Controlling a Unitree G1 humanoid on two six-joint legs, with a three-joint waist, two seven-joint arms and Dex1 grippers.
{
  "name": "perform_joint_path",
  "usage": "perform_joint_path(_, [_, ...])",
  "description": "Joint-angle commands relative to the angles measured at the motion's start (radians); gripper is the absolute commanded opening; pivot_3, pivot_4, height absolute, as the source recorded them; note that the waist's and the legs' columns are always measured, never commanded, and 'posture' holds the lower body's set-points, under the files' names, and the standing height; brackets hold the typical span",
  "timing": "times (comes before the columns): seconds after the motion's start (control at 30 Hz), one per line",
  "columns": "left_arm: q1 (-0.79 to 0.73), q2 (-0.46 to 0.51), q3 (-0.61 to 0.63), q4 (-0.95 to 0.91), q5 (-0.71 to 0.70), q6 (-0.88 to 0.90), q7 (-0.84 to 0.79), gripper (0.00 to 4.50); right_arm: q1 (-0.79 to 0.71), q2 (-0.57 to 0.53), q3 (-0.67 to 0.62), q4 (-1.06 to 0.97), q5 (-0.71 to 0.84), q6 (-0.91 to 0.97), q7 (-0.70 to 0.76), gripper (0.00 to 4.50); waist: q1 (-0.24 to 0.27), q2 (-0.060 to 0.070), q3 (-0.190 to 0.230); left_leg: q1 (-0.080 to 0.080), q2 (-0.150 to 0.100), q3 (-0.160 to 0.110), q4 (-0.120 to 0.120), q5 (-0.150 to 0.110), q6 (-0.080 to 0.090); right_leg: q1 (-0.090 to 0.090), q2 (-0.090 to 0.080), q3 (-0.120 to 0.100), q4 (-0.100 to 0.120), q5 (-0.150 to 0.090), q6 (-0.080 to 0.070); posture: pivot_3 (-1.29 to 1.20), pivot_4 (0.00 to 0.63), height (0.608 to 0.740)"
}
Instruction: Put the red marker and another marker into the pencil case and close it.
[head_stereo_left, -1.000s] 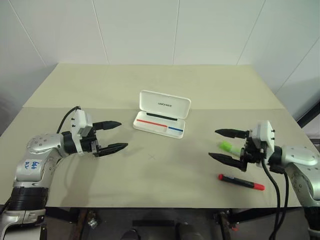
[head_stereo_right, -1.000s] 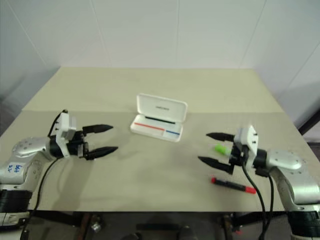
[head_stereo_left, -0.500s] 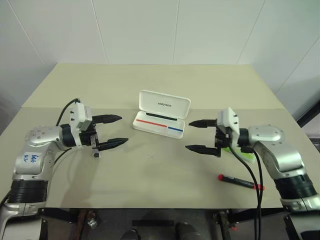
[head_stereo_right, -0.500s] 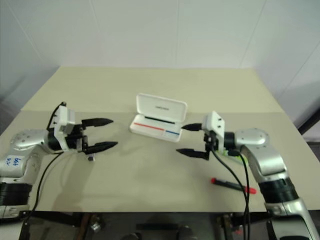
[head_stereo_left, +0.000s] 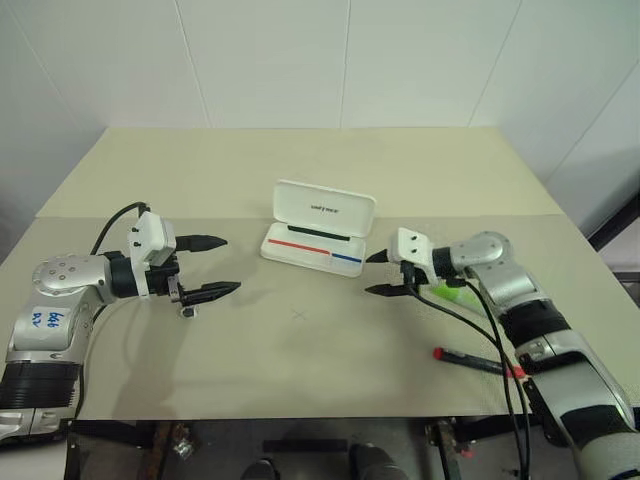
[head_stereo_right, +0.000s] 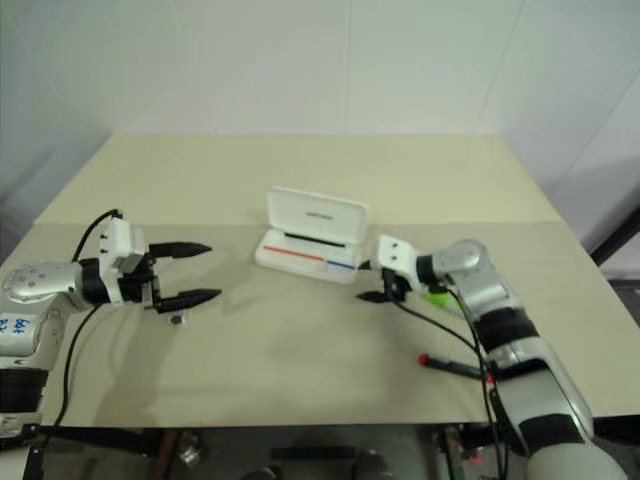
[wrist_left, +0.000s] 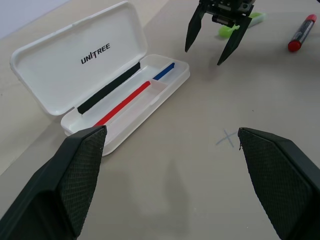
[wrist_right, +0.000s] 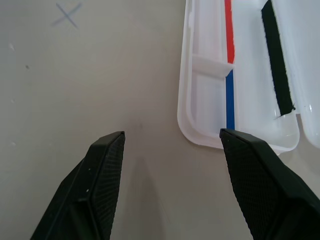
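White panelled walls are seen behind a beige table (head_stereo_left: 300, 180), on which a faint pencilled cross (head_stereo_left: 298, 314) is marked near the middle. The pencil case (head_stereo_left: 318, 228) is set just beyond that cross, lying open with its lid raised towards the wall; dark lettering is printed inside the lid, and a black strip runs along the hinge side. A red and blue stripe is shown along the inner tray, which is split by a small divider, and no marker is seen in either part of the tray. The left gripper (head_stereo_left: 212, 265) is held above the table well to the left of the case, its two black fingers spread wide with nothing between them. The right gripper (head_stereo_left: 378, 274) is held just beside the blue-striped end of the case, fingers apart and nothing grasped. The green highlighter (wrist_left: 240, 24) is seen lying on the table just behind the right gripper, largely hidden by that arm in the head views. The red marker (head_stereo_left: 478, 361) is left flat on the table nearer the front edge, well apart from the case, under the right forearm
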Motion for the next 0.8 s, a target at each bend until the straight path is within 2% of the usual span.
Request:
perform_joint_path(0.03, [0.007,0.017,0.028,-0.034,0.001,-0.005,0.011,4.5,-0.058,0.021,0.003,0.078,-0.034,-0.053,0.012,3.18,-0.002,0.0,0.0,0.0,0.0,0.0,0.0,0.0,0.0,0.0,0.0,0.0,0.0,0.0,0.0,0.0,0.15,0.74])
perform_joint_path(0.5, [0.052,-0.007,0.035,-0.079,-0.013,0.002,0.06,4.5,-0.186,0.083,-0.001,0.244,-0.138,-0.128,0.003,3.18,-0.007,0.0,0.0,0.001,0.0,0.0,0.0,0.0,0.0,0.0,0.0,0.0,0.003,0.0,0.0,0.0,0.15,0.74])
perform_joint_path(0.8, [0.064,-0.02,0.039,-0.083,-0.015,-0.003,0.074,4.5,-0.186,0.087,-0.001,0.141,-0.146,-0.071,0.045,3.18,-0.008,0.0,0.0,0.001,0.0,0.0,0.0,0.0,0.0,0.0,0.0,0.0,0.003,0.0,0.0,0.0,0.15,0.74])
